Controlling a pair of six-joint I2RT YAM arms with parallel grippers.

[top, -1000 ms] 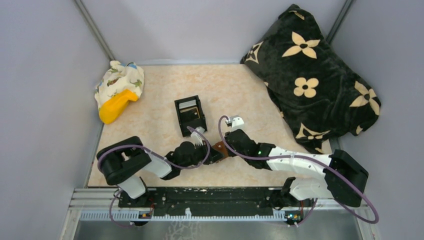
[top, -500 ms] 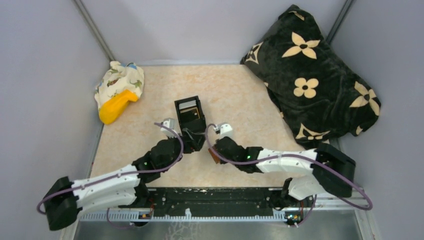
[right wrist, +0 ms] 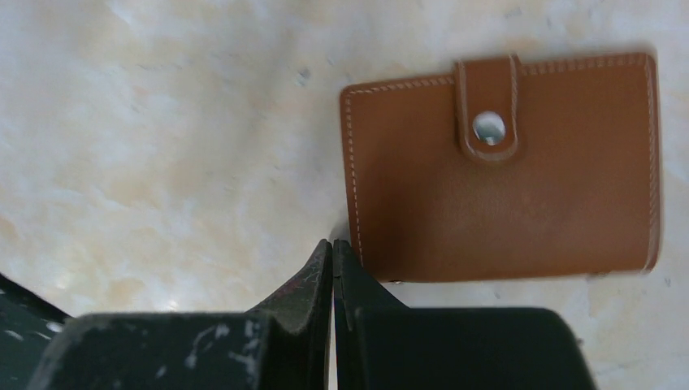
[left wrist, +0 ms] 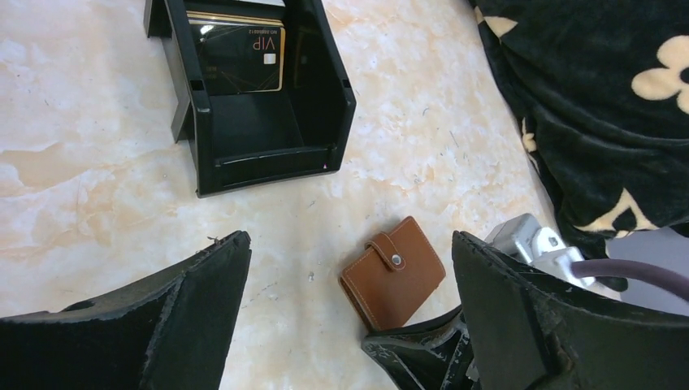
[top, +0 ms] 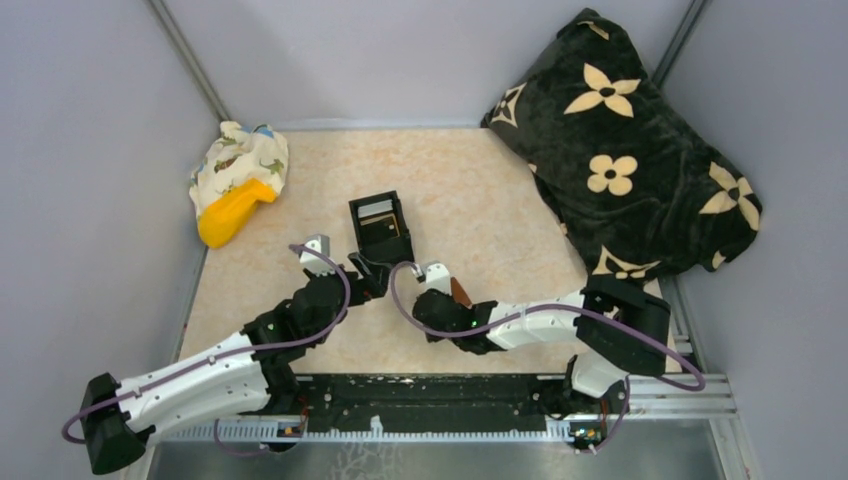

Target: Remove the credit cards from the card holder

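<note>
Card holder (right wrist: pixel 504 171) looks light, stiff leather; pinch its edge. Left end effector (left wrist: pixel 349 244) gapes wide; right end effector (right wrist: pixel 331 252) sits closed, empty.

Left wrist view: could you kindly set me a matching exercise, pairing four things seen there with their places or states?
Things:
1. card holder
2. black tray
3. VIP card
4. flowered cushion

Places or states:
A. lies inside the tray
B. dark, filling the right side of the view
C. snapped shut, flat on the table
D. open-topped, farther away than the card holder

Pairs: 1-C, 2-D, 3-A, 4-B
</note>
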